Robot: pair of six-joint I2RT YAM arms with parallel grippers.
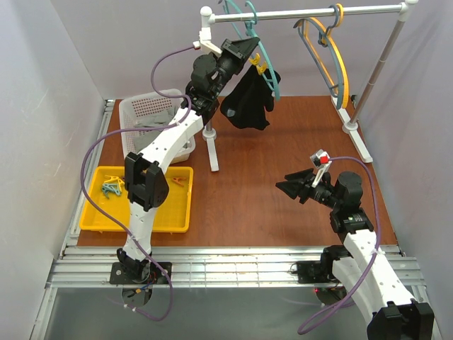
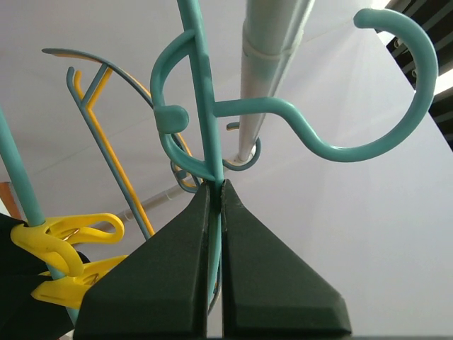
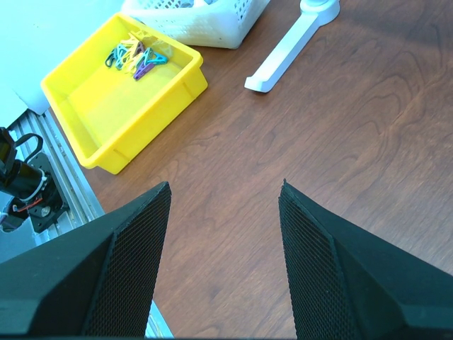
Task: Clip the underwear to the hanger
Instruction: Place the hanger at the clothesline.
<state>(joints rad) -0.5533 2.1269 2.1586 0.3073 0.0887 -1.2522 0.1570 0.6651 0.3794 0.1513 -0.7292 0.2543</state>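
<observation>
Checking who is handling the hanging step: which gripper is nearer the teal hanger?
Left. The left gripper is shut on the teal hanger up at the rail. The right gripper hovers open over the table, well below the hanger and apart from it.

Your left arm [image 1: 159, 145] and right arm [image 1: 368, 256] are both white shells with chunky black joints and a looping purple cable [image 1: 84, 170] each, and the left gripper [image 2: 216, 188] and right gripper [image 3: 225, 184] have black wedge fingers [image 3: 134, 262], mesh-textured inside on the right.
</observation>
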